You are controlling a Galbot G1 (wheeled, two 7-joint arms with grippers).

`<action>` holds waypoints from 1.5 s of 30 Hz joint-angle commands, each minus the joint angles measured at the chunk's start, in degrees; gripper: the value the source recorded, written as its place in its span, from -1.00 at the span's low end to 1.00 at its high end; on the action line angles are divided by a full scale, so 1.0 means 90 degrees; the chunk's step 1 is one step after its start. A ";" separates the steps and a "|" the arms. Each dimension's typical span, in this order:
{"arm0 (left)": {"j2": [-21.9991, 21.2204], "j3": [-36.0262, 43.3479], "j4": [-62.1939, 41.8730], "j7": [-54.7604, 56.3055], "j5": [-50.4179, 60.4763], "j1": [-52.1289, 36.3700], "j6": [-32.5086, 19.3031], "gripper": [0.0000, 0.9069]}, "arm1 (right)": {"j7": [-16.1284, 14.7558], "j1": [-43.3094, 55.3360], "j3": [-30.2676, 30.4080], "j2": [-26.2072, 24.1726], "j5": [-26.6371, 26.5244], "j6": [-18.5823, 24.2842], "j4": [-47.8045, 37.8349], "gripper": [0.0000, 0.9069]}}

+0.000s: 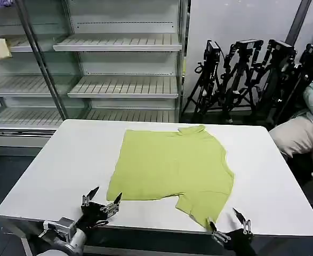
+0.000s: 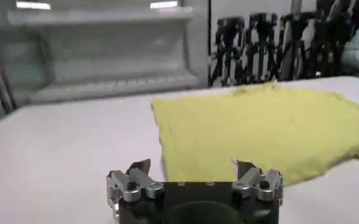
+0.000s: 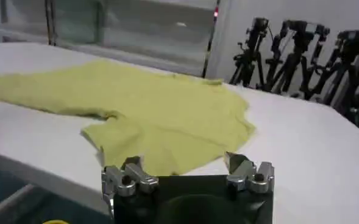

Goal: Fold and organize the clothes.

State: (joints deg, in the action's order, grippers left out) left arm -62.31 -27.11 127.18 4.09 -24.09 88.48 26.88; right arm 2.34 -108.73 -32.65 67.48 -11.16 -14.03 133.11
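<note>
Lime fabric: the T-shirt (image 1: 172, 162) is lying spread flat on the white counter (image 1: 65, 160), roughly at its middle, reaching from near the far edge toward the near edge.
Neck opening: it is sitting at the T-shirt's right edge, pointing toward the counter's right side.
Sleeve: one short sleeve (image 1: 204, 205) is sticking out at the T-shirt's near right corner, close to the counter's near edge; in the right wrist view the same sleeve (image 3: 155, 143) is lying flat with slight wrinkles.
Left hand: the left hand (image 1: 102, 198) is hovering at the counter's near edge, just beside the T-shirt's near left corner and apart from the fabric; its fingers are standing spread wide with nothing between them, as the left wrist view (image 2: 194, 182) is also showing.
Right hand: the right hand (image 1: 226, 221) is hanging at the counter's near edge, just beside the tip of the near right sleeve; its fingers are parted and gripping nothing, and in the right wrist view (image 3: 188, 176) the sleeve is lying just beyond them.
Contact: whether the right hand's fingertip is touching the sleeve hem cannot be told.
Tripods: a cluster of black tripods (image 1: 252, 74) is standing on the floor beyond the T-shirt's far right side, well apart from it.
</note>
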 commanded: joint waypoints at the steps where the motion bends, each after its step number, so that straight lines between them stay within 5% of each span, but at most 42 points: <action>1: 0.0016 -0.0159 -0.0379 0.0128 -0.0538 -0.0347 0.0549 1.00 | 0.0082 -0.0173 0.0007 0.0009 -0.0166 -0.0110 0.0091 1.00; 15: 0.0042 -0.0192 -0.0601 0.0043 -0.0451 -0.0446 0.0625 0.96 | 0.0142 0.0499 0.0227 -0.0062 -0.0471 -0.0858 -0.0155 1.00; 16: 0.0038 -0.0184 -0.0617 0.0044 -0.0396 -0.0460 0.0640 0.42 | 0.0144 0.0566 0.0238 -0.0051 -0.0534 -0.0951 -0.0160 1.00; 17: 0.0035 -0.0184 -0.0624 0.0037 -0.0385 -0.0466 0.0641 0.11 | 0.0142 0.0574 0.0241 -0.0047 -0.0541 -0.0967 -0.0159 1.00; 18: 0.0035 -0.0183 -0.0624 0.0027 -0.0382 -0.0467 0.0645 -0.56 | 0.0133 0.0617 0.0254 -0.0047 -0.0594 -0.1058 -0.0163 1.00; 20: 0.0039 -0.0190 -0.0618 0.0021 -0.0379 -0.0461 0.0661 -0.93 | 0.0122 0.0656 0.0284 -0.0062 -0.0593 -0.1127 -0.0199 0.98; 22: 0.0038 -0.0193 -0.0634 -0.0014 -0.0376 -0.0462 0.0656 -0.98 | 0.0087 0.0700 0.0331 -0.0068 -0.0594 -0.1187 -0.0252 -0.64; 24: 0.0012 -0.0191 -0.0659 -0.0028 -0.0382 -0.0477 0.0651 -0.98 | 0.0035 0.0773 0.0399 -0.0052 -0.0590 -0.1314 -0.0281 -1.00; 45: -0.0108 -0.0110 -0.0517 -0.0182 -0.0346 -0.0382 0.0598 -0.98 | -0.0218 0.0627 0.0348 -0.0054 -0.0932 -0.1381 -0.0015 -1.00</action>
State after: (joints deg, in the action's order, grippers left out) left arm -63.16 -28.14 122.40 2.99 -27.23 84.99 32.25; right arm 0.23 -102.90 -29.42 67.24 -19.19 -26.04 132.78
